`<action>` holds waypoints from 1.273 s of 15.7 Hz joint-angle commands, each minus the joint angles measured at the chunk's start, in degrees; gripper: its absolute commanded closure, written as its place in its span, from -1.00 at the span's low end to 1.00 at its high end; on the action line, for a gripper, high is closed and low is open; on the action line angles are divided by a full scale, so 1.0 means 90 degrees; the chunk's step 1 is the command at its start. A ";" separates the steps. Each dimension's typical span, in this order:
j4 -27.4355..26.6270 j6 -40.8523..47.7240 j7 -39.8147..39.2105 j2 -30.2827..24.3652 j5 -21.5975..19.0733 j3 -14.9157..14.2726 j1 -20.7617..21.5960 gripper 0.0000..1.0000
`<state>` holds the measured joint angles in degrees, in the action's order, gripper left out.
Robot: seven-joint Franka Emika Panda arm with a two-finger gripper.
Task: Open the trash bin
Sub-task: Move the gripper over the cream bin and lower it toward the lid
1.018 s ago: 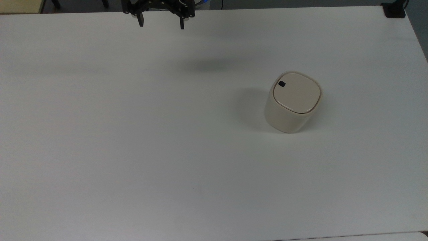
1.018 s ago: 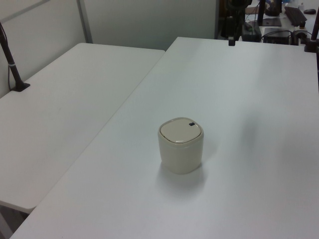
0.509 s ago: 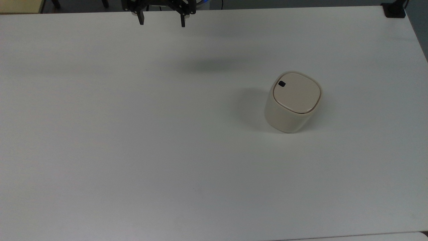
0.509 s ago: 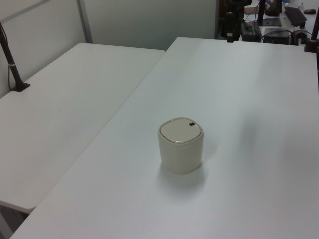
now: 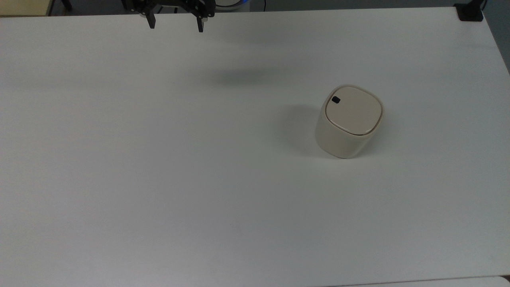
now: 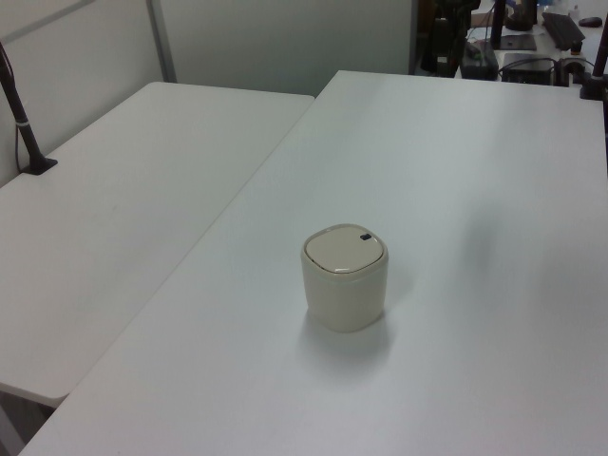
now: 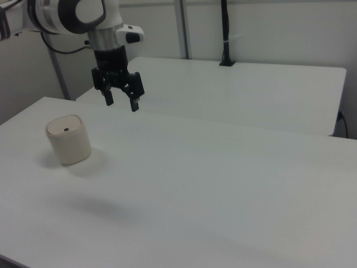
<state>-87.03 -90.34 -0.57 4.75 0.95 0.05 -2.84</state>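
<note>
While upright, the trash bin (image 5: 346,123) stands lid-closed.

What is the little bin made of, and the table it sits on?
The trash bin looks like smooth cream plastic: rounded corners, an even matt sheen, and a flat lid bearing a small black button. The table looks like a hard white laminate or plastic top, flat and plain with soft shadows on it; what lies under that surface cannot be told.
</note>
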 commanded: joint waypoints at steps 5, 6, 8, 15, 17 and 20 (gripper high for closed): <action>0.0022 0.0086 -0.0950 0.0009 -0.0252 -0.0025 -0.0036 0.13; 0.0021 0.0086 -0.1049 0.0019 -0.0320 -0.0015 -0.0036 0.38; 0.0031 0.0028 -0.1089 0.0048 -0.0428 -0.0015 0.0002 0.75; 0.0041 -0.0392 -0.1819 0.0350 -0.0496 0.0093 0.0773 0.96; 0.0070 -0.0402 -0.2094 0.0448 -0.0769 0.0093 0.0998 0.96; 0.0226 -0.0412 -0.2124 0.0565 -0.0799 0.0093 0.1525 0.95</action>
<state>-86.60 -93.47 -17.42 8.72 -4.95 1.60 6.95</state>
